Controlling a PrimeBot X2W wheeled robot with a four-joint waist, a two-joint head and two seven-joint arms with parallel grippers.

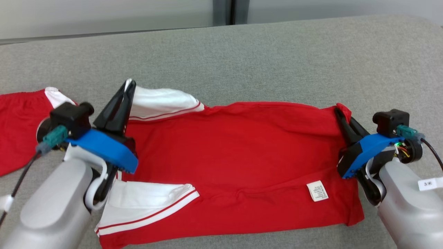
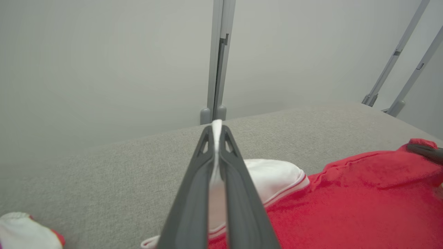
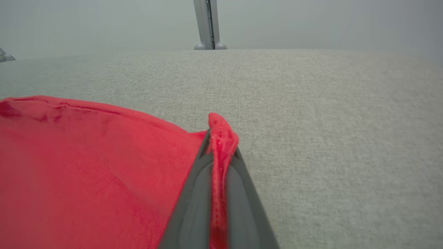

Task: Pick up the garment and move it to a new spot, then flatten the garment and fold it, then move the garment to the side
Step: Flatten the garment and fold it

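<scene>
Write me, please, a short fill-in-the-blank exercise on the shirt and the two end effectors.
1. The left end effector is shut on a ____ sleeve of the shirt.
2. The right end effector is shut on ____ cloth of the shirt.
3. The label lies nearer the ____ end effector.
4. The surface under the shirt is ____.
Missing words: white; red; right; grey.

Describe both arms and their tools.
Pale silver-grey forearms. The left tool and right tool each have two long dark fingers on a blue mount, with a black camera block, teal connector and dark cable. The right forearm bears a white label.
</scene>
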